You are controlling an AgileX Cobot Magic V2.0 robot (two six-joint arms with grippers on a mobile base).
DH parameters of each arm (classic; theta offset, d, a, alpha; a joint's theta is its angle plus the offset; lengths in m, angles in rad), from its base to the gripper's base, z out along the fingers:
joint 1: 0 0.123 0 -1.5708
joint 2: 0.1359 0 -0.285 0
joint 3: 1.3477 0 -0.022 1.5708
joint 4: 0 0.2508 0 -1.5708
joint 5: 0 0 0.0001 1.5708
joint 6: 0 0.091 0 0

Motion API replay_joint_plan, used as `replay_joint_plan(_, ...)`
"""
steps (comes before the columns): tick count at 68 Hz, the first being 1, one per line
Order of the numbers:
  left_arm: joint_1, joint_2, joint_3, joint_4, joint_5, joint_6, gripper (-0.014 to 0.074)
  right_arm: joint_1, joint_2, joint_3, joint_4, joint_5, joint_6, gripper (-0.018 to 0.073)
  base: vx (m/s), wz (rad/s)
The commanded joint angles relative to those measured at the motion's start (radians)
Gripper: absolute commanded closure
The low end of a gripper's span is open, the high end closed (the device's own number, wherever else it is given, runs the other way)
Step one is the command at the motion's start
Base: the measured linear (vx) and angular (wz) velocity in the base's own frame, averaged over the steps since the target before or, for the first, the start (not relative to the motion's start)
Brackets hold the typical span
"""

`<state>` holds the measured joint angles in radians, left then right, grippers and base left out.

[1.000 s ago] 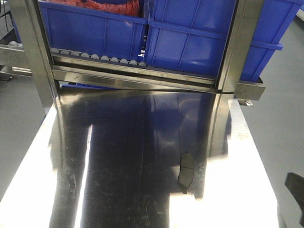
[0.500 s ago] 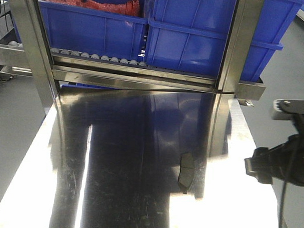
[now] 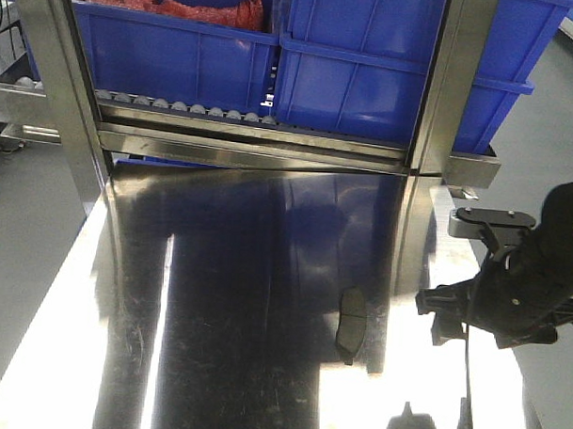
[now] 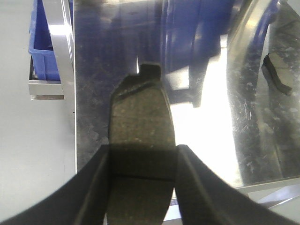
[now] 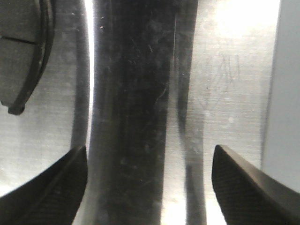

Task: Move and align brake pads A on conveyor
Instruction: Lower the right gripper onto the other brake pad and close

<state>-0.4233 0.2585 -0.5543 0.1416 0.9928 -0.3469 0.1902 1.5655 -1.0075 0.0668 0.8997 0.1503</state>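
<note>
Steel, polished and streaked with glare, fills every view. In the front view the tabletop [image 3: 215, 363] carries one loose brake pad [image 3: 350, 325] lying flat right of centre. The right arm [image 3: 519, 289] hangs near it on the right, and blue bins [image 3: 367, 76] stand on the rack behind. Only the left wrist camera shows a second pad. There the left gripper [image 4: 143, 157] is clamped on the held brake pad [image 4: 140, 117], its fingers [image 4: 93, 187] pressing both long edges at the groove, above the tabletop close to its edge. The right wrist camera shows the right gripper [image 5: 150, 187] spread wide over bare steel with nothing between its tips. There the loose brake pad is cut off at the upper-left corner. The frame crops the held pad's lower end, and glare washes out the steel beneath it.
</note>
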Motion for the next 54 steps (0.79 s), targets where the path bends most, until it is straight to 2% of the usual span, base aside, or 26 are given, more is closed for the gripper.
replay_joint_plan(1,-0.004,0.013,-0.026,0.005,-0.077,-0.002,0.0603,0.012,0.013,-0.061,0.046,0.014,0.014,0.0036,0.00,0.00)
replay_joint_plan(8,-0.004,0.013,-0.026,0.005,-0.077,-0.002,0.0603,0.060,0.062,-0.112,0.065,0.037,0.016,0.0036,0.00,0.00)
replay_joint_plan(17,-0.004,0.013,-0.026,0.005,-0.077,-0.002,0.0603,0.138,0.131,-0.192,0.063,0.036,0.075,0.0036,0.00,0.00)
replay_joint_plan(29,-0.004,0.013,-0.026,0.005,-0.077,-0.002,0.0603,0.222,0.220,-0.308,0.007,0.049,0.172,0.0036,0.00,0.00)
replay_joint_plan(39,-0.004,0.013,-0.026,0.005,-0.077,-0.002,0.0603,0.262,0.281,-0.395,-0.073,0.099,0.273,0.0036,0.00,0.00)
replay_joint_plan(54,-0.004,0.013,-0.026,0.005,-0.077,-0.002,0.0603,0.290,0.362,-0.507,-0.067,0.155,0.318,0.0036,0.00,0.00)
